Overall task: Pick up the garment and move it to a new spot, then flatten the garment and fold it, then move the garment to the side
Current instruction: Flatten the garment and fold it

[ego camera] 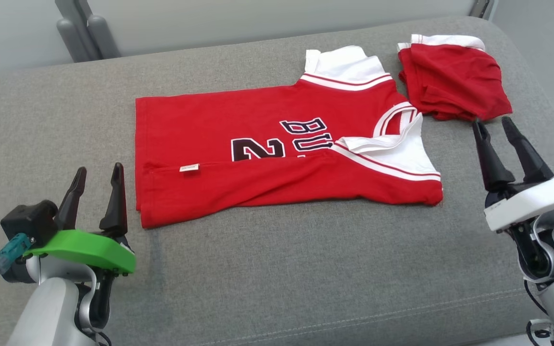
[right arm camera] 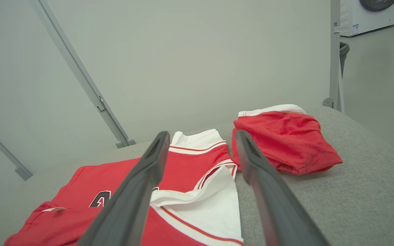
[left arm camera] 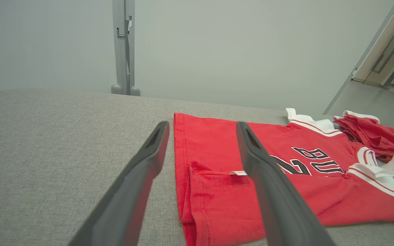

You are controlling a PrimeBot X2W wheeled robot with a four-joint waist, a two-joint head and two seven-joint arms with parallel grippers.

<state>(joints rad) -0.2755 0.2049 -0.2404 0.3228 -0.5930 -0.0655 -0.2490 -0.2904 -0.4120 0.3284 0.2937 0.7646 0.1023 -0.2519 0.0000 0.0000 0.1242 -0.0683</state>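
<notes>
A red jersey garment (ego camera: pixel 258 139) with white sleeves and dark lettering lies on the grey cushion, its near long edge folded over toward the middle. It lies spread sideways, collar to the right. My left gripper (ego camera: pixel 99 173) hovers open just off the garment's left hem, nothing between its fingers. At the right, my right gripper (ego camera: pixel 493 126) stands open beside the near sleeve, holding nothing. The left wrist view shows the garment (left arm camera: pixel 268 171) past the open fingers (left arm camera: pixel 142 164). The right wrist view shows its sleeves (right arm camera: pixel 204 191).
A second red piece with a white band (ego camera: pixel 455 81) lies bunched at the cushion's far right, close to the jersey's collar. The grey cushion (ego camera: pixel 277 288) has bare fabric at the front and left. A pale wall and metal posts (ego camera: pixel 84 29) stand behind.
</notes>
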